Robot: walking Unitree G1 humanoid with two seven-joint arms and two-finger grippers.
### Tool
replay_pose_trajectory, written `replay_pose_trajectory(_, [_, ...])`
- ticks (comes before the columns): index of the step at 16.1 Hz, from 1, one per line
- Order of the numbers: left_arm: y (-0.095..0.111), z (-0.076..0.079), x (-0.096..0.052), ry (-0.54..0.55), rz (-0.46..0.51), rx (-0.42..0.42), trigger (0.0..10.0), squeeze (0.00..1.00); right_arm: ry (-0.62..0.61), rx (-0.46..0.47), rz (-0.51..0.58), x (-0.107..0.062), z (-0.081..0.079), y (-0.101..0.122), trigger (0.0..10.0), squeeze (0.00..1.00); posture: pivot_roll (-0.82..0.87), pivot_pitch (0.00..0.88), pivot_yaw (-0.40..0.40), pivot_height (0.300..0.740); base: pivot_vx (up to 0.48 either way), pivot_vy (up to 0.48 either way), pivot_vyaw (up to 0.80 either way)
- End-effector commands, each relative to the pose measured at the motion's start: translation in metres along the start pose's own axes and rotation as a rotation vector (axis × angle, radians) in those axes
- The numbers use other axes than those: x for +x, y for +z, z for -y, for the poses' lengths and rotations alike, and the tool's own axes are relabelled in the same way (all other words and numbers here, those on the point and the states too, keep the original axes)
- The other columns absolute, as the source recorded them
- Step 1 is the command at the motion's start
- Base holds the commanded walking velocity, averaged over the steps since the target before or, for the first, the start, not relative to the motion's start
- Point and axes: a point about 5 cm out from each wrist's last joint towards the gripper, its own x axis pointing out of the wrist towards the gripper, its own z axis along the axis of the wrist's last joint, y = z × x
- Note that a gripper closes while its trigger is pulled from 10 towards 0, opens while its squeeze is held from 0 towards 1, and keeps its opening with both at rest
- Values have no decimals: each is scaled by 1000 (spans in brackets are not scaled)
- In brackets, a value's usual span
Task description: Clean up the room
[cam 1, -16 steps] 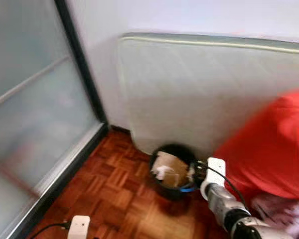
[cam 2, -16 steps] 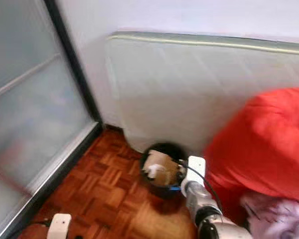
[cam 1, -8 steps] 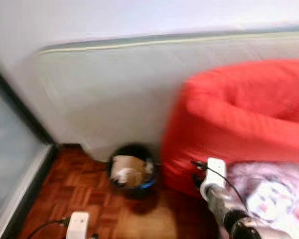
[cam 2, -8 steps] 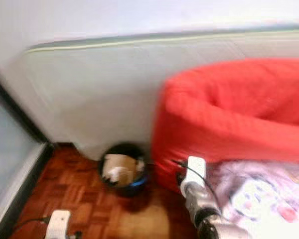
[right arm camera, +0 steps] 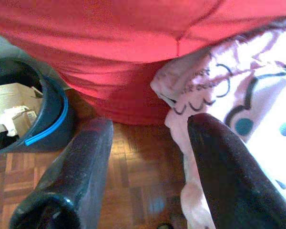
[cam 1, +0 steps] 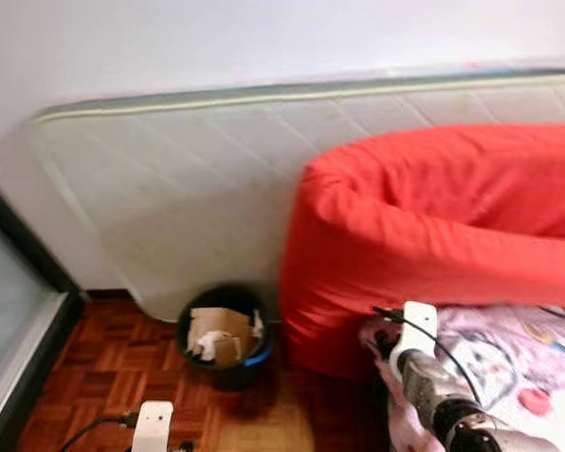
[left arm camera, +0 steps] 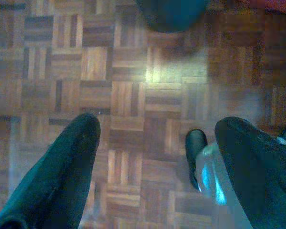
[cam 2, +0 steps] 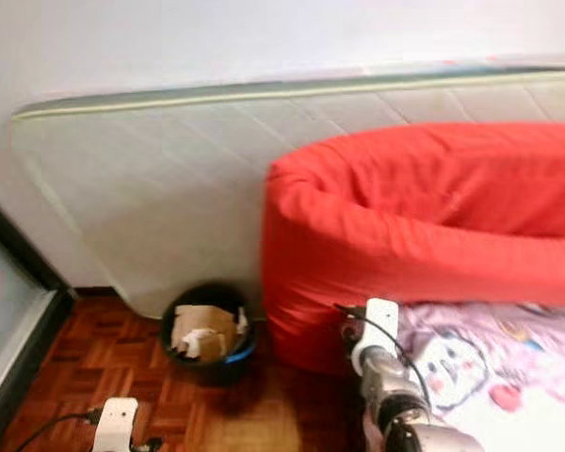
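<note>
Your right pincer [right arm camera: 148, 162] hangs open and empty over the parquet floor [left arm camera: 133, 95] — between the black bin [cam 1: 224, 337] of cardboard scraps and the pink patterned bedding [right arm camera: 248, 105]; left pincer [left arm camera: 155, 157] too — open, empty.

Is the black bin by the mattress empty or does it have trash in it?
It has trash in it: torn cardboard and crumpled paper show inside the upright bin, up to about its rim.

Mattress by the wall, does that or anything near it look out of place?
Yes. The mattress stands on its long edge, leaning against the wall rather than lying flat. A red beanbag is pushed up against it, and the black bin at its foot is filled with cardboard scraps to about the rim.
</note>
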Motion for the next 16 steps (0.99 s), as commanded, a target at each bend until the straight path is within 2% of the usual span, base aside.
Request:
replay_pose_trajectory(1, [-4,-6,-1,17,-23,-7,10000,0,18,-16,-6,0,-7,-4,10000,0,-35,0,75,737,0,480,0])
replay_pose_trajectory(5, [-1,-8,0,23,-18,0,10000,0,34,-46,18,0,-8,-2,10000,0,-52,0,78,737,0,480,0])
replay_pose_trajectory(6, [1,-8,0,22,-13,1,10000,0,35,-82,24,0,-8,-1,10000,0,-48,0,81,737,0,0,0])
replay_pose_trajectory(8, [0,-8,0,23,-12,-1,10000,0,62,-60,30,-1,-11,-2,10000,0,-48,0,81,737,0,0,0])
replay_pose_trajectory(11, [-2,-8,-1,26,-18,0,10000,0,122,-115,22,-1,-14,-5,10000,0,-33,0,80,737,0,0,0])
replay_pose_trajectory(13, [-5,-9,-2,38,-18,-16,10000,0,127,-110,20,-2,-14,-8,10000,0,-23,0,72,737,0,0,0])
replay_pose_trajectory(14, [-5,-10,-2,41,-17,-23,10000,0,132,-147,38,-2,-14,-7,10000,0,-20,0,69,737,0,0,0])
replay_pose_trajectory(15, [-8,-9,-2,46,-20,-37,10000,0,82,-113,105,-2,-10,-4,10000,0,-27,0,68,737,0,0,0])
replay_pose_trajectory(16, [-8,-9,-2,46,-20,-39,10000,0,71,-94,119,-3,-10,-4,10000,0,-27,0,68,737,0,0,0])
